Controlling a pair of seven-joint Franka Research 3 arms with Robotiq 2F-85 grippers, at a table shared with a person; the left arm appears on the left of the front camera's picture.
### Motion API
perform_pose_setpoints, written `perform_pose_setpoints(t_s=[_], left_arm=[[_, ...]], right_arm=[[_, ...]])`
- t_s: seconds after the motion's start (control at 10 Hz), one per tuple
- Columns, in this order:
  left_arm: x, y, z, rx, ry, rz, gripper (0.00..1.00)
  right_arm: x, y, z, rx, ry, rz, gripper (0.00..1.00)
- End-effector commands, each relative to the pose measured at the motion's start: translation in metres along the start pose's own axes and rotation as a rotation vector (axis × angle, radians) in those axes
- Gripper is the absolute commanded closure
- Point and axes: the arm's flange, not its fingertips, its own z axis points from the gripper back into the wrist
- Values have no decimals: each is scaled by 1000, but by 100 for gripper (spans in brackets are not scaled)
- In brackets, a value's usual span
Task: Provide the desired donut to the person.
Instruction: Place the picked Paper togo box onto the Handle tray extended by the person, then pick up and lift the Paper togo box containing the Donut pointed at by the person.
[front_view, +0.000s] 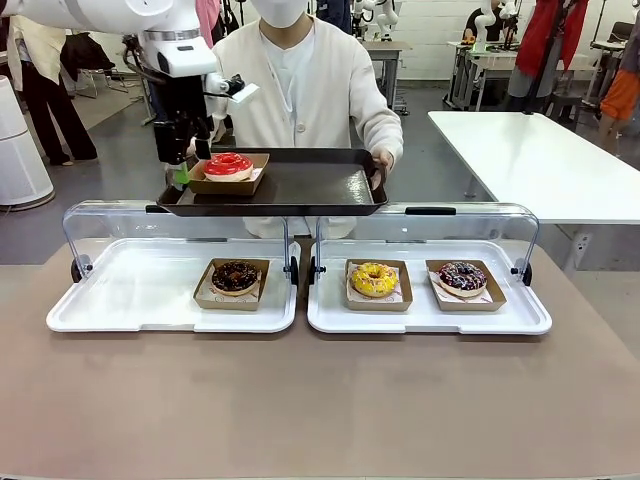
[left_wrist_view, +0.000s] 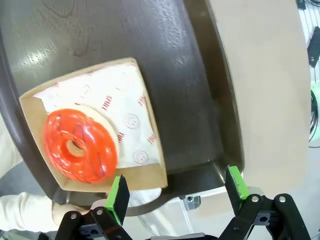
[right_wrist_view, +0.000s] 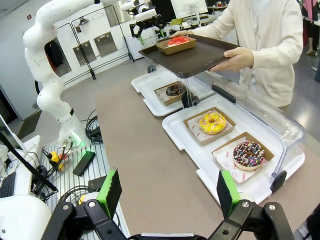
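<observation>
The red-glazed donut (front_view: 229, 165) lies in a brown paper box on a dark serving tray (front_view: 320, 185). The person (front_view: 300, 80) in the cream cardigan holds that tray over the far side of the table. My left gripper (front_view: 190, 165) stands open at the tray's left end, just beside the box. In the left wrist view the red donut (left_wrist_view: 79, 145) lies up and left of my left gripper (left_wrist_view: 177, 189), whose jaws are wide apart with nothing between them. My right gripper (right_wrist_view: 169, 192) is open and empty, raised at the near right, far from the tray (right_wrist_view: 195, 55).
Two white display trays (front_view: 130, 300) with raised clear lids sit on the table. They hold a chocolate donut (front_view: 235, 277), a yellow donut (front_view: 374, 279) and a sprinkled chocolate donut (front_view: 462, 277). The brown tabletop in front is bare. A white table (front_view: 540, 160) stands behind on the right.
</observation>
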Motion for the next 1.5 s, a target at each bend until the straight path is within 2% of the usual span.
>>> perform_pose_setpoints(t_s=[0.0,0.4,0.7,0.8,0.9,1.4], left_arm=[[-37,-49,-6,-13,-32,-48,0],[-117,-125,-32,27,-102,-73,0],[-157,-154,-43,63,-145,-47,0],[-168,-153,-48,50,-139,-22,0],[-172,-148,-51,31,-110,-12,0],[-165,-153,-43,33,-111,-17,0]], right_arm=[[-1,0,-1,4,-18,7,0],[-1,0,-1,4,-18,7,0],[-1,0,-1,4,-18,7,0],[-1,0,-1,4,-18,7,0],[-1,0,-1,4,-18,7,0],[-1,0,-1,4,-18,7,0]])
